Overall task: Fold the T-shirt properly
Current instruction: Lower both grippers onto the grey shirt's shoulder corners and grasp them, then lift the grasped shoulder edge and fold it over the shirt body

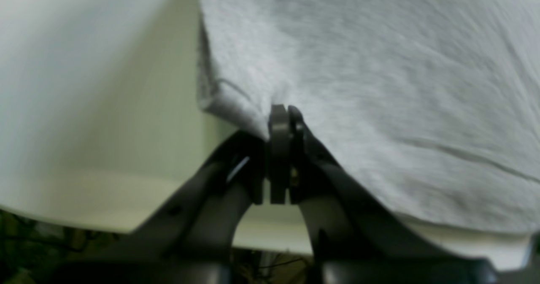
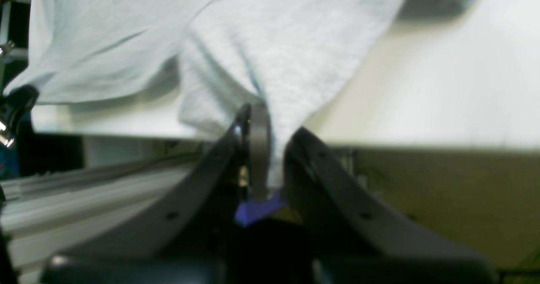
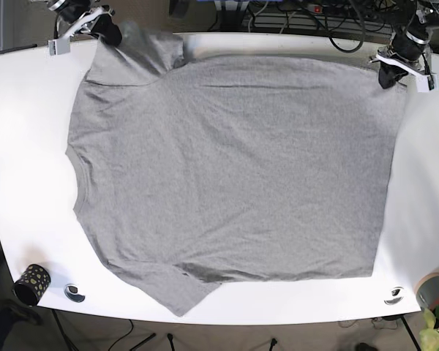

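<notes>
The T-shirt lies spread flat over most of the white table, grey and lightly wrinkled, with one sleeve poking out at the near edge and another bunched at the far corner beside the right gripper.

The right gripper holds that far corner: in its wrist view the jaws are drawn narrow with a fold of grey cloth pinched between them, the fabric rising away from the fingertips and draping back toward the table. A scrap of blue-purple material shows low between the fingers, behind the pinch. Past the cloth, on the side away from the shirt, the bare tabletop runs to its edge.

The left gripper sits at the opposite far corner. Its wrist view shows the pads pressed together on the shirt's edge, the hem curling just beside the fingertips and the rest of the fabric stretching away ahead and to one side. On the other side of the gripper the table is bare up to its rim.

Well apart from both grippers, along the near edge, stand a dark dotted cup, a small round fitting just beside it, a second round fitting, a grey roll and a leafy plant. Cables trail behind the far edge between the two arms. None of these touches the shirt.
</notes>
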Tool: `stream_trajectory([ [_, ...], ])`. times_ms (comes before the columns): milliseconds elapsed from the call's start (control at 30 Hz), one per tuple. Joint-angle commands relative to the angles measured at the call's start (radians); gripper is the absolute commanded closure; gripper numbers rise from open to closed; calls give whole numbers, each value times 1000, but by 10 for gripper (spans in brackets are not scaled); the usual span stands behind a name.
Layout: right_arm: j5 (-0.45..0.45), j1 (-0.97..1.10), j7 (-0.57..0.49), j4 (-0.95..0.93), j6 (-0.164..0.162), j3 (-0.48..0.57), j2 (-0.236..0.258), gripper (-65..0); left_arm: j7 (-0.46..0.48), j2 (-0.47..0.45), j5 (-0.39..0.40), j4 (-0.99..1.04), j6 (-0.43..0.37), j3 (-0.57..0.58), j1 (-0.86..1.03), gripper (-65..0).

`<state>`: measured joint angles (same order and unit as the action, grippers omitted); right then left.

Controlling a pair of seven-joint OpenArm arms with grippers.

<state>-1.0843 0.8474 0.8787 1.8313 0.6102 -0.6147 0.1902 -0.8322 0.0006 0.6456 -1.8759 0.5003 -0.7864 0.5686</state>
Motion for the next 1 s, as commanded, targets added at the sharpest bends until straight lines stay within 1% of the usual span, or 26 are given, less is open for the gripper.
stream_trajectory([
  [0, -33, 54, -10, 51, 10, -9, -25, -14, 18, 12, 12, -41, 36, -8, 41, 0],
  [67, -33, 85, -11, 84, 26, -9, -37, -14, 20, 26, 12, -49, 50, -8, 72, 0],
  [100, -33, 98, -13, 104, 43, -9, -42, -14, 20, 32, 12, -50, 59, -8, 89, 0],
  [200, -41, 120, -13, 141, 60, -35, -44, -14, 24, 45, 12, -50, 84, -8, 113, 0],
  [300, -41, 102, -10, 158, 60, -61, -62, -14, 24, 46, 13, -50, 110, -9, 112, 0],
  [367, -41, 74, -8, 161, 60, -69, -65, -14, 24, 46, 16, -52, 114, -8, 107, 0],
  [533, -33, -7, -8, 158, 55, -76, -57, -14, 17, 43, 15, -67, 116, -5, 6, 0],
  [633, -35, -47, -8, 156, 55, -70, -37, -14, 17, 43, 16, -70, 111, 12, -42, 0],
  [733, -35, -95, -8, 156, 52, -69, -37, -14, 15, 43, 12, -70, 110, 35, -92, 0],
  [800, -33, -122, -6, 156, 50, -69, -36, -14, -2, 43, 12, -70, 110, 40, -118, 0],
  [900, -33, -167, -6, 156, 50, -69, -34, -14, -60, 43, 10, -70, 108, 38, -172, 0],
  [967, -30, -202, -6, 155, 49, -69, -33, -16, -78, 43, 10, -67, 102, 38, -210, 0],
])
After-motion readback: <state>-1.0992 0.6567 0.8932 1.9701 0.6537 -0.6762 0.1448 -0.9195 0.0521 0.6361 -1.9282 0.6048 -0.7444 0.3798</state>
